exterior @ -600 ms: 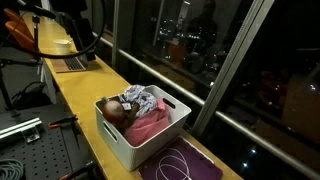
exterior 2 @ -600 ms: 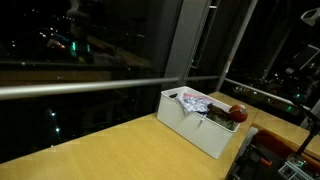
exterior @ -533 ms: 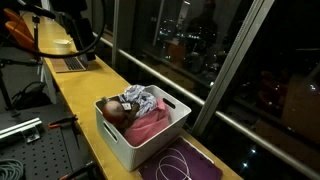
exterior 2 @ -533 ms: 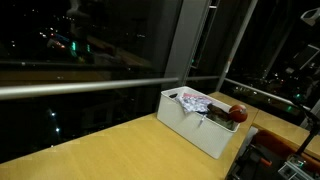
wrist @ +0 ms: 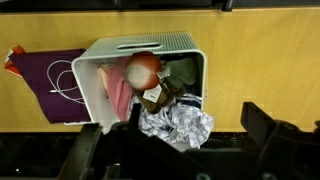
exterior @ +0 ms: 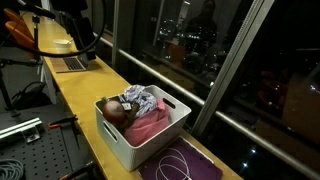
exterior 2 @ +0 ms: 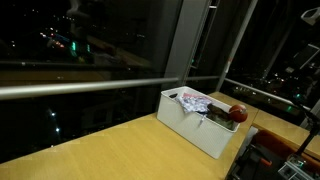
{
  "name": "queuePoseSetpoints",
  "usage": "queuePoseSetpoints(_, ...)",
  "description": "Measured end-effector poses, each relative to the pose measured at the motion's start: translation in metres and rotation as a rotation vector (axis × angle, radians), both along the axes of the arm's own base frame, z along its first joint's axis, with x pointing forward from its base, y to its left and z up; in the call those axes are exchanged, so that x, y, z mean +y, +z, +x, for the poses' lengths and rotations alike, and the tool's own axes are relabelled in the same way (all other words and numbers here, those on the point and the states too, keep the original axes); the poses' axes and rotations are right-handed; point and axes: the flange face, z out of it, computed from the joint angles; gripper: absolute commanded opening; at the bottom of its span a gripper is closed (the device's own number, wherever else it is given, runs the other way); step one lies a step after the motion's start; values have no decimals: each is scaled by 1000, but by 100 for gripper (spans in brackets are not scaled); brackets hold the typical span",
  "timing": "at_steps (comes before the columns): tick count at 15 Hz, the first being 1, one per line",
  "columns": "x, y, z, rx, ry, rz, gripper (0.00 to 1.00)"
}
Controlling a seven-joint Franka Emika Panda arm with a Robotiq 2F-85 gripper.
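Observation:
From high above, the wrist view looks down on a white bin (wrist: 95,70) on a wooden counter (wrist: 260,60). In it lie a red ball (wrist: 143,68), a pink cloth (wrist: 118,95), a brown labelled object (wrist: 155,97) and a crumpled grey-and-white patterned cloth (wrist: 175,125) that spills over one rim. My gripper (wrist: 198,135) hangs well above the bin, open, with nothing between its dark fingers (wrist: 265,122). The patterned cloth lies nearest below it. The bin (exterior: 125,145) (exterior 2: 190,128) shows in both exterior views; the gripper itself is hard to make out there.
A purple mat (wrist: 45,85) (exterior: 185,165) with a white cable loop lies beside the bin. Dark windows with a metal rail (exterior 2: 80,88) run along the counter's far side. A flat grey object (exterior: 70,62) sits further down the counter, and the arm's dark cables hang above it.

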Motion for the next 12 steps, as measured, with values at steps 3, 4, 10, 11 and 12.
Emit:
queuePoseSetpoints(3, 0, 0, 0, 0, 0, 0, 100)
queuePoseSetpoints(4, 0, 0, 0, 0, 0, 0, 100)
queuePoseSetpoints(10, 1, 0, 3, 0, 4, -5, 100)
queuePoseSetpoints(11, 1, 2, 6, -8, 7, -9, 100)
queuePoseSetpoints(12, 3, 2, 10, -22, 14, -14, 100)
